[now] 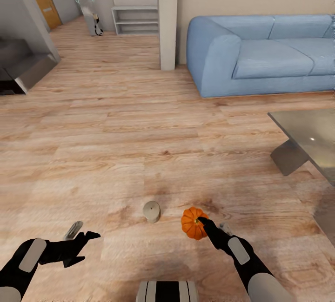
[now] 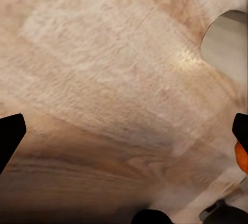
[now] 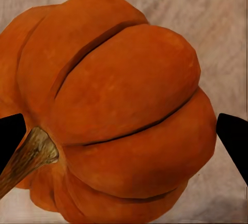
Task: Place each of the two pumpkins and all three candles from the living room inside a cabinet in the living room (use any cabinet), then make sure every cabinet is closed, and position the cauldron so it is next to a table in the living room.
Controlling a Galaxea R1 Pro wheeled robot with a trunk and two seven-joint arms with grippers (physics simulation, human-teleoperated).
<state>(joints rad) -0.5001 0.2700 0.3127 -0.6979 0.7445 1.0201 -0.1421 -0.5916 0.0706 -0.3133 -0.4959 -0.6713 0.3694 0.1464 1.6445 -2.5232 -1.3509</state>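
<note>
With the pumpkin (image 1: 193, 222) on the wood floor (image 1: 121, 153) as landmark, the left end effector (image 1: 83, 239) hangs well to its left, low over the boards, its two black fingers spread wide with nothing between them; the left wrist view shows bare planks between the fingertips (image 2: 10, 136), a pale rounded shape at one edge, and a sliver of orange at another. A single beige candle (image 1: 151, 211) stands upright on the floor just left of the pumpkin, apart from it. The pumpkin itself rests on the floor, bright orange and ribbed. The right end effector (image 1: 204, 222) reaches it from the near right, its dark fingertip at the pumpkin's top; in the right wrist view the fingers stand wide on either side of the pumpkin (image 3: 113, 110), whose brown stem (image 3: 28, 157) points sideways, and whether they press it cannot be told. Farther right and beyond the pumpkin stands a grey tabletop (image 1: 309, 137), and behind that a blue sofa (image 1: 260, 53) against the wall.
</note>
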